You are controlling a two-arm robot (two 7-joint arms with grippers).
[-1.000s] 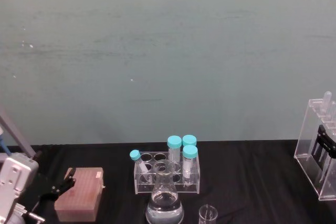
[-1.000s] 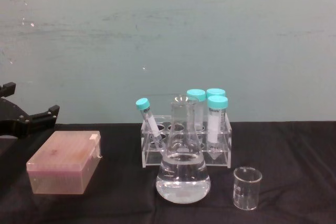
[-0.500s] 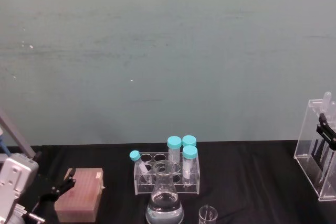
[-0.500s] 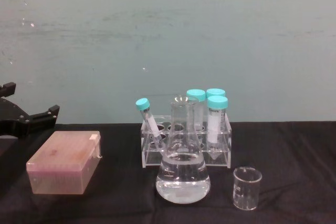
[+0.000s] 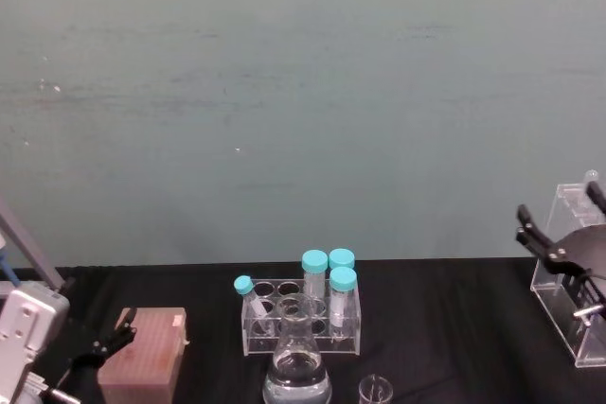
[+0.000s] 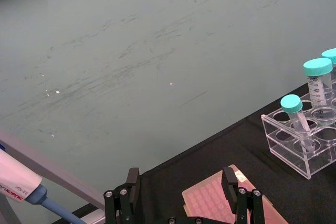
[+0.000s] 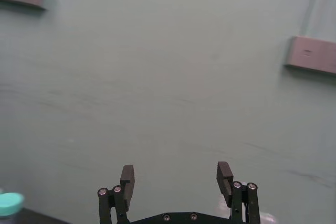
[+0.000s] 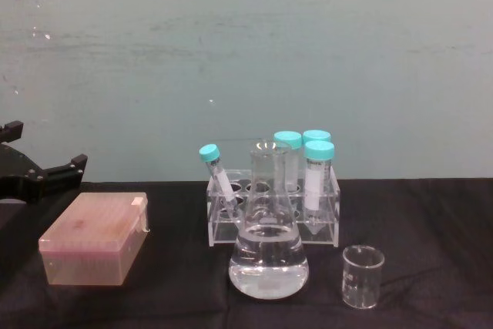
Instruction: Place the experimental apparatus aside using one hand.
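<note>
Head view: my right hand sat at the right edge, black fingers spread wide, raised in front of the top of the tall acrylic rack. The rack stood on the black worktop far to the right. The frame edge cut it off and its tubes were hard to make out. I could not tell whether the hand touched it. At centre, the conical flask lost its base to the bottom edge. Just right of it, the beaker showed as a rim only. Behind them stood the low rack of teal-capped tubes. At lower left, my left hand lay just beside the pink box, both partly cut off.

Left wrist view: the left hand's fingers stood wide apart, gripping nothing. The pink box's top showed between them, and the low rack sat farther off, cropped.

Right wrist view: the right hand's fingers were spread wide and empty against the green wall. One teal cap peeked in at a corner.

Chest view: the flask stood whole in front of the low rack, with clear liquid in its lower part. The beaker stood near its right, apart from it. The left hand poked in from the left edge above the pink box, mostly out of frame.
</note>
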